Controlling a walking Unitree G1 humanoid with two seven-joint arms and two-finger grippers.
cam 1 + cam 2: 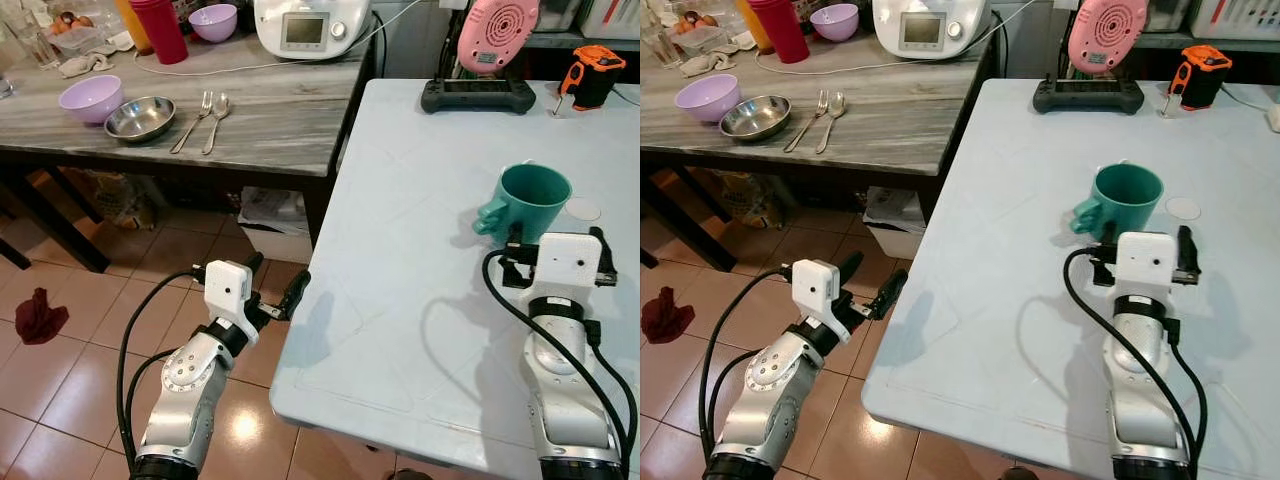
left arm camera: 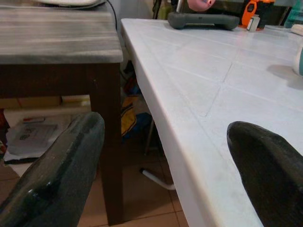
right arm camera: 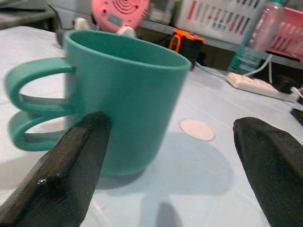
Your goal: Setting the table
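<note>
A teal mug (image 1: 530, 200) with a double-loop handle stands upright on the white table (image 1: 400, 300). My right gripper (image 1: 557, 246) is just short of it and open; in the right wrist view the mug (image 3: 128, 94) sits ahead of the left finger (image 3: 66, 165), untouched. My left gripper (image 1: 275, 280) is open and empty over the floor beside the white table's left edge (image 2: 161, 127). On the dark wooden table (image 1: 280, 120) lie a purple bowl (image 1: 90, 97), a steel bowl (image 1: 140, 117), a fork (image 1: 195, 120) and a spoon (image 1: 217, 118).
A red cup (image 1: 160, 30), a second purple bowl (image 1: 213, 20) and a white appliance (image 1: 312, 25) stand at the wooden table's back. A black controller (image 1: 475, 95), pink device (image 1: 497, 30) and orange tool (image 1: 595, 75) sit on the white table's far end. A red cloth (image 1: 38, 315) lies on the floor.
</note>
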